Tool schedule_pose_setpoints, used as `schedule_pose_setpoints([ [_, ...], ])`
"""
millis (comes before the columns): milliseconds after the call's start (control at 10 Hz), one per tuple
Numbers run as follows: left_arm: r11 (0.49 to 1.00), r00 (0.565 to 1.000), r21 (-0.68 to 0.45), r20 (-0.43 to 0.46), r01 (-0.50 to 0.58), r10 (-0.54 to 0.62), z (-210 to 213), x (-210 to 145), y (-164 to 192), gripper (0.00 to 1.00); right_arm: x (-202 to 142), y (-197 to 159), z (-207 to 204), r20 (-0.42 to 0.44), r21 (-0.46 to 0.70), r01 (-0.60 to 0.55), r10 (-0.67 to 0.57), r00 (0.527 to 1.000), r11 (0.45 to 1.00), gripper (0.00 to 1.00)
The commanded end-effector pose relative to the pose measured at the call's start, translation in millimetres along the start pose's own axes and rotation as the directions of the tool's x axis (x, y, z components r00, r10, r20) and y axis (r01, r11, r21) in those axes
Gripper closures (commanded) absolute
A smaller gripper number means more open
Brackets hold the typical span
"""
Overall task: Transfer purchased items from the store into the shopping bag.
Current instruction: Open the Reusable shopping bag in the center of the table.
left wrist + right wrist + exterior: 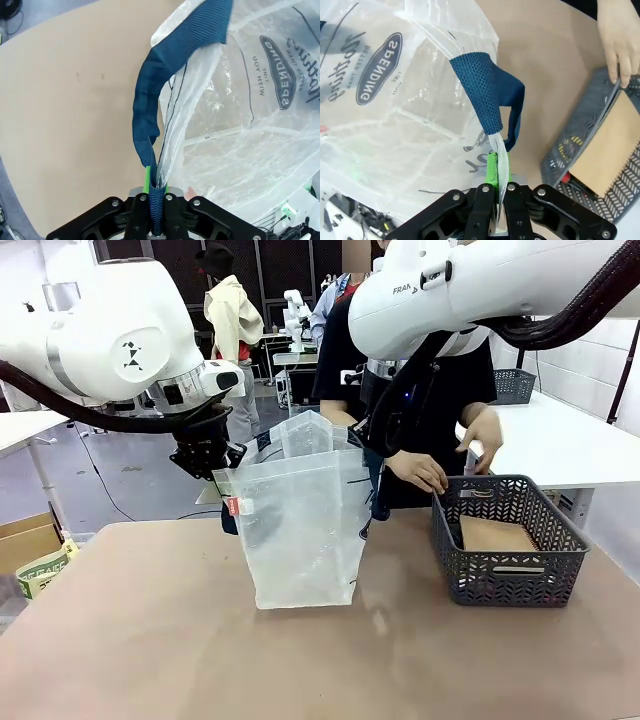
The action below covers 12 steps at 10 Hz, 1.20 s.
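Observation:
The clear plastic shopping bag (pixel 300 530) stands upright and open at the table's middle, held between both arms. My left gripper (pixel 222 470) is shut on the bag's navy strap (pixel 152 115) at its left rim; the strap runs down between the jaws (pixel 156 200). My right gripper (pixel 368 445) is shut on the bag's right rim (pixel 499 192), just below the other navy strap (pixel 490 95). The bag's navy round logo (pixel 379 67) faces the right wrist view. Small yellow and red goods (pixel 572 142) show dimly through the lattice of the grey basket (pixel 510 540).
The person stands at the far side, one hand (pixel 420 472) by the basket's far rim and the other hand (pixel 485 435) above it. A flat brown card (pixel 495 535) lies in the basket. A second grey basket (pixel 515 385) sits on a white table behind.

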<state>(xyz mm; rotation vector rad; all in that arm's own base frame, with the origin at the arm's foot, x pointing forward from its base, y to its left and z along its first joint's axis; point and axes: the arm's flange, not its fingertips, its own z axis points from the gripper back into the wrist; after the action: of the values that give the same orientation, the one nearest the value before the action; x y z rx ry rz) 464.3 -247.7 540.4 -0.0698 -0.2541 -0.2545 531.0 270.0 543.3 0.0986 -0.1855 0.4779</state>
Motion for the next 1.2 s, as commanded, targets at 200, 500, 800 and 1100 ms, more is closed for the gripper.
schedule_pose_setpoints([
  [200,0.998,0.998,0.029,-0.006,0.064,-0.064,-5,-13,26,1.0,-18,-21,3,0.021,-0.006,0.019,-0.019,1.0,1.0,1.0],
  [500,0.998,0.999,0.037,-0.031,0.042,-0.041,-7,-20,36,1.0,-26,-30,9,0.015,-0.003,0.06,-0.06,0.998,0.998,1.0],
  [800,0.999,1.0,0.047,-0.018,0.018,-0.018,-1,-24,43,1.0,-34,-39,11,0.021,-0.01,0.096,-0.096,0.995,0.995,1.0],
  [1100,0.999,0.998,0.041,-0.056,0.031,-0.028,-7,-23,38,1.0,-31,-38,8,0.027,-0.01,0.091,-0.091,0.996,0.996,1.0],
])
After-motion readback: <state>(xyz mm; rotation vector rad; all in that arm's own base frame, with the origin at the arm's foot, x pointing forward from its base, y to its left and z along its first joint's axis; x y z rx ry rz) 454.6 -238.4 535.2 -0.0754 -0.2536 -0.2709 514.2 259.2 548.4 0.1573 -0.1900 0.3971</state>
